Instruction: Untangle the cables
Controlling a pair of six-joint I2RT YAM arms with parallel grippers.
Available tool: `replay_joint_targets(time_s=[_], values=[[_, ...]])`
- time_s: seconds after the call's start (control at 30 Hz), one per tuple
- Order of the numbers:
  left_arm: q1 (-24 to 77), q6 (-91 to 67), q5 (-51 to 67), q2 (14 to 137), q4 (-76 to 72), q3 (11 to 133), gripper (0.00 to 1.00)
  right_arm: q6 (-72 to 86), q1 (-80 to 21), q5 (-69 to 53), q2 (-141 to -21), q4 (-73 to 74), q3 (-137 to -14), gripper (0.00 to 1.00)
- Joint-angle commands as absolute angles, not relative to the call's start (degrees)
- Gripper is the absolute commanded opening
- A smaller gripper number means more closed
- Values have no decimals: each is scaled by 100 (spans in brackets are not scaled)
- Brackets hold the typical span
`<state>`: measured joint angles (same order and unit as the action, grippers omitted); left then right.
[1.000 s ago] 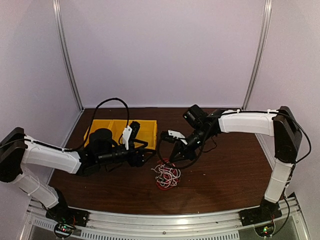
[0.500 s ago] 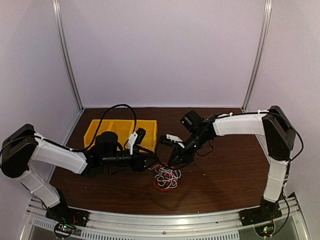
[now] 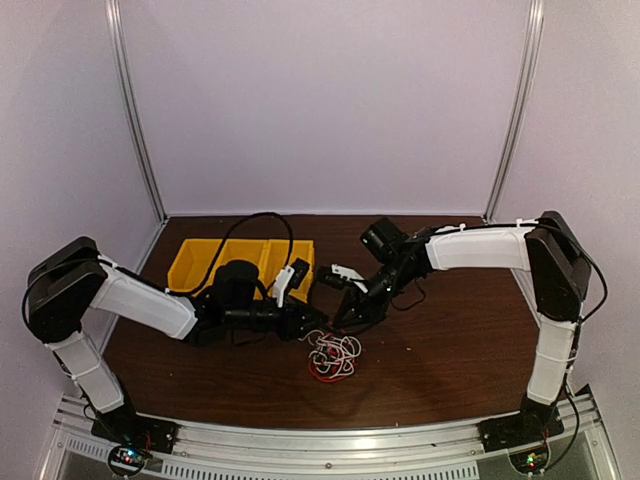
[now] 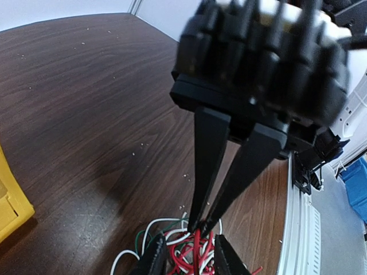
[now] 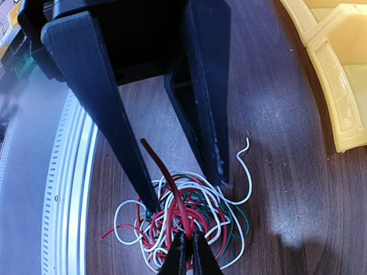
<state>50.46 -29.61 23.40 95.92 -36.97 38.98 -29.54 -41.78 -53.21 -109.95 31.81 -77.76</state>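
Note:
The cables (image 3: 335, 355) lie in a small tangle of red, white and dark green wires on the brown table. My right gripper (image 5: 188, 255) is shut on one red cable (image 5: 172, 183) that rises out of the top of the tangle (image 5: 229, 229). In the left wrist view the right gripper (image 4: 200, 226) comes down as two black fingers pinched together over the wires (image 4: 197, 252). My left gripper (image 5: 188, 192) stands open with one finger on each side of the raised red cable, tips above the tangle. From above, both grippers, left (image 3: 318, 322) and right (image 3: 342, 320), meet just behind the bundle.
A yellow bin (image 3: 200, 262) with several compartments stands behind the left arm; its corner (image 5: 338, 74) shows at the right of the right wrist view. The table's front rail (image 3: 320, 440) runs in front of the bundle.
My left gripper has moved right to the tangle and its jaws have narrowed around the raised red cable. The right gripper has barely moved and stays shut on the red cable.

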Motion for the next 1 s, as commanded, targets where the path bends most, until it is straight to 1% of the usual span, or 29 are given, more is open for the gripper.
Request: replay_joint_targets(time_s=[0.0, 0.13, 0.23, 0.3, 0.4, 0.5, 0.6, 0.67, 0.7, 0.73, 0.8, 0.83, 0.9, 0.97], values=[[5058, -3051, 2515, 9868, -3601, 4291, 29, -2927, -4204, -5432, -10907, 3101, -7858, 5], [5054, -3110, 2543, 9914, -3673, 4305, 30, -2920, -4202, -5410, -10922, 3100, -7872, 5], [5054, -3135, 2589, 9930, -3652, 4311, 35, -2903, -4210, -5457, -10911, 3095, -7875, 5], [5053, -3153, 2624, 9952, -3655, 4310, 35, -2900, -4209, -5483, -10902, 3077, -7872, 5], [5053, -3171, 2684, 9982, -3669, 4313, 26, -2900, -4208, -5476, -10887, 3072, -7875, 5], [5054, -3207, 2693, 10009, -3665, 4330, 25, -2900, -4205, -5475, -10881, 3063, -7870, 5], [5058, -3208, 2759, 10003, -3718, 4326, 10, -2900, -4202, -5463, -10872, 3054, -7849, 5], [5055, -3212, 2757, 9974, -3792, 4318, 3, -2896, -4195, -5454, -10878, 3030, -7824, 5], [5054, -3236, 2734, 9949, -3825, 4308, 0, -2873, -4196, -5450, -10873, 2999, -7804, 7], [5054, -3261, 2717, 9900, -3845, 4307, 0, -2843, -4198, -5443, -10866, 2947, -7769, 11], [5054, -3322, 2662, 9729, -3866, 4302, 0, -2527, -4200, -5286, -10839, 2597, -7610, 29], [5054, -3337, 2629, 9604, -3859, 4287, 0, -2418, -4197, -5194, -10831, 2376, -7523, 31], [5054, -3349, 2441, 9293, -3810, 4244, 0, -2050, -4196, -5234, -10926, 2068, -7430, 40], [5054, -3342, 2247, 8948, -3691, 4228, 0, -1817, -4209, -5471, -11105, 1908, -7466, 42]])
